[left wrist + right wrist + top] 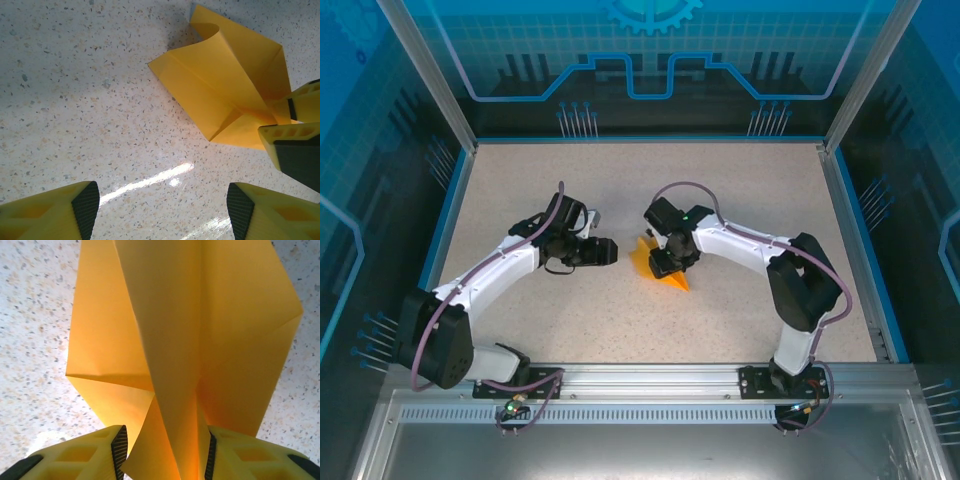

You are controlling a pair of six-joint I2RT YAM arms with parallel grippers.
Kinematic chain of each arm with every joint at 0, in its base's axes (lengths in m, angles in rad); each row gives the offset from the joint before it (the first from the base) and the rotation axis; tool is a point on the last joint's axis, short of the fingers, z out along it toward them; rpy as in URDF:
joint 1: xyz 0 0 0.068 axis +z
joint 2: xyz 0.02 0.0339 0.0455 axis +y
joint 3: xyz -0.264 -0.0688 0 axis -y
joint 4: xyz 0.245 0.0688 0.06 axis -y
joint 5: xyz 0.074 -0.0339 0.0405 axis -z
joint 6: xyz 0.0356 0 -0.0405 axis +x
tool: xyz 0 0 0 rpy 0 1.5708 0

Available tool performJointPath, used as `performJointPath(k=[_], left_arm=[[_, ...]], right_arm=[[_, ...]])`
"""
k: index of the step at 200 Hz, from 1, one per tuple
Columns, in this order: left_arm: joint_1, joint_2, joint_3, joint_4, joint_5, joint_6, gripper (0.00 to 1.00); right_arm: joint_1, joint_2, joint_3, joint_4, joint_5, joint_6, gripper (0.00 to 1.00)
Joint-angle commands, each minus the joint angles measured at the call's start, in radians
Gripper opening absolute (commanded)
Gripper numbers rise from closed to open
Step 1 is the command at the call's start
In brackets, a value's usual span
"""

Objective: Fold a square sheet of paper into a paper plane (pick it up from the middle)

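The part-folded orange paper plane [642, 262] lies near the middle of the speckled counter [570, 330], one flap curling up. The right tool [165, 455] straddles its raised centre fold, fingers close on either side; whether they pinch it I cannot tell. The left tool [162, 205] hovers just left of the paper, jaws spread wide over bare counter.
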Motion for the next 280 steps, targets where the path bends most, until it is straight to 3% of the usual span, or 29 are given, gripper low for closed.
performJointPath(k=[1, 48, 166, 223, 257, 280], left_arm=[[0.011, -0.021, 0.01, -0.024, 0.0, 0.028, 0.72], [0.012, -0.007, 0.005, -0.01, 0.017, 0.023, 0.72], [0.011, 0.131, 0.091, 0.148, 0.065, -0.055, 0.7], [0.013, 0.106, 0.137, 0.044, -0.008, 0.017, 0.71], [0.018, 0.064, 0.174, -0.06, -0.067, 0.146, 0.73], [0.04, 0.036, 0.178, -0.079, -0.145, 0.229, 0.74]], right_arm=[[0.016, -0.051, -0.045, 0.105, 0.04, -0.035, 0.46], [0.035, -0.113, -0.131, 0.281, 0.06, -0.049, 0.48], [0.022, -0.193, -0.335, 0.667, -0.094, -0.073, 0.52], [-0.012, -0.268, -0.327, 0.572, -0.098, -0.101, 0.53], [-0.096, -0.376, -0.286, 0.423, -0.162, -0.259, 0.6], [-0.21, -0.447, -0.308, 0.407, -0.209, -0.322, 0.68]])
